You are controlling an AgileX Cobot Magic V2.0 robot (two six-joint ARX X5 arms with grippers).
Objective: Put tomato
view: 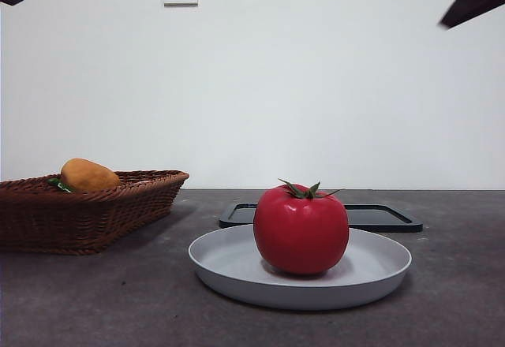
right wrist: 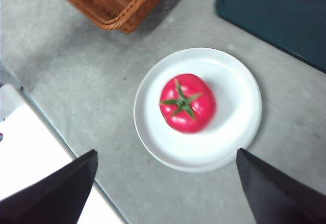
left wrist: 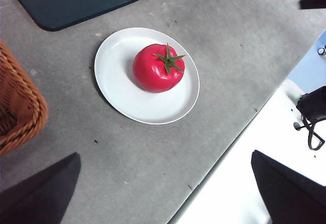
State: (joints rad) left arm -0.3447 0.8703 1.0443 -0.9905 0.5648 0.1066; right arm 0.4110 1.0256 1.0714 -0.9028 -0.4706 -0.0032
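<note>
The glossy red tomato with a green stem sits upright on a white plate in the middle of the table. It shows in the left wrist view and the right wrist view too, on the same plate. My left gripper is open and empty, high above the table, away from the plate. My right gripper is open and empty, high above the table, off to the right of the plate. In the front view both arms show only as dark tips at the top corners.
A brown wicker basket at the left holds an orange-yellow oblong fruit. A dark flat tray lies behind the plate. The table's front edge shows in both wrist views.
</note>
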